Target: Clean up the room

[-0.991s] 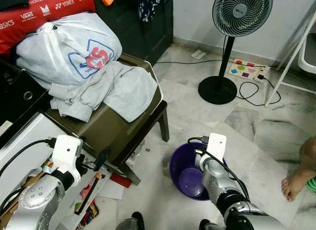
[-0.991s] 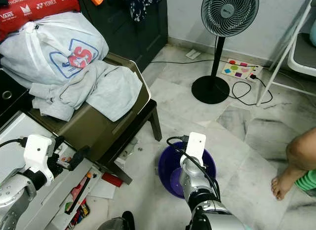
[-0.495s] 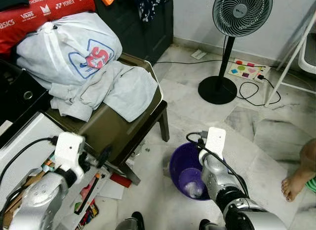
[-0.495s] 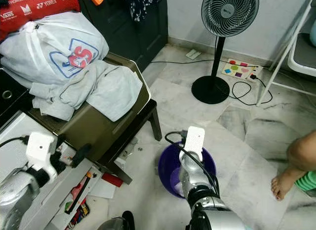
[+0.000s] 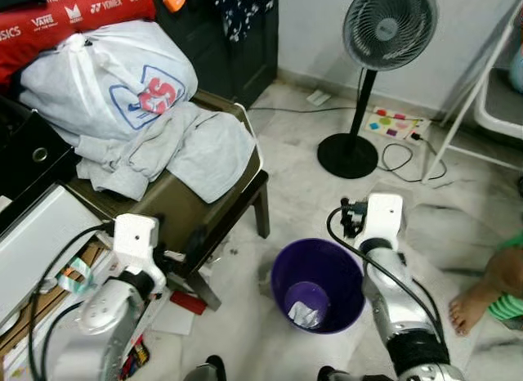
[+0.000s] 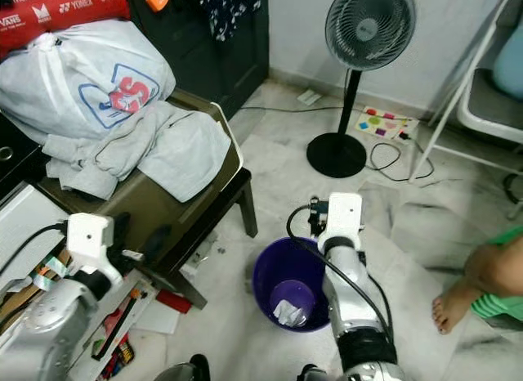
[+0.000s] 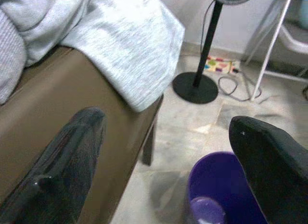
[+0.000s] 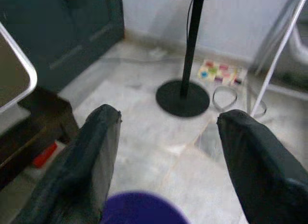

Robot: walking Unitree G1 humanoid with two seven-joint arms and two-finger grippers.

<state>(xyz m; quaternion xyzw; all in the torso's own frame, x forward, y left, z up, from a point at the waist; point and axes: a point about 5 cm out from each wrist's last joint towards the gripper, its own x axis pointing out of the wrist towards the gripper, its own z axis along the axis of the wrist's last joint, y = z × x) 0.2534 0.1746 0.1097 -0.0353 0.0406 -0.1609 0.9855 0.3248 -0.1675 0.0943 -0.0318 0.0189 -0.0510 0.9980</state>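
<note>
1. Two sets of jaws stand wide open and hold nothing: the left gripper (image 7: 163, 156) beside the brown chair (image 5: 184, 213), the right gripper (image 8: 163, 152) raised above the far rim of the purple bin (image 5: 319, 284).
2. Nearest on the floor, the purple bin sits between the two arms, with a crumpled white scrap (image 5: 302, 314) lying at its bottom.
3. Just left of the bin, under the chair's front edge, a small red item (image 5: 193, 300) and loose papers (image 5: 176, 316) lie on the marble; these look like the next rubbish to collect, and the left gripper is the nearer one, with the red item below and slightly ahead of it, its long axis running roughly crosswise to that arm.
4. Farther back, a grey garment (image 5: 176, 148) drapes over the chair seat, with a tied plastic bag (image 5: 110, 82) resting behind it.
5. Farthest, a standing fan (image 5: 372, 78) and a power strip (image 5: 394, 121) stand near the wall; a person's foot (image 5: 470, 303) is at the right.
</note>
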